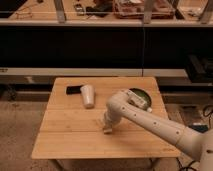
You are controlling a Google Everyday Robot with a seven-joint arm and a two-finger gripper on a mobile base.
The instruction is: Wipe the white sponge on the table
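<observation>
We find the gripper (pixel 107 126) pressed down at mid-table, the white sponge (pixel 107 129) beneath it and flat on the table (pixel 65 137) — contact suited to wiping, we judge. Whether the claw clamps it, we cannot tell. A white cup (pixel 88 95) stands behind. Bamboo planks, pale and seamed — dark shelving (pixel 75 45) beyond.
</observation>
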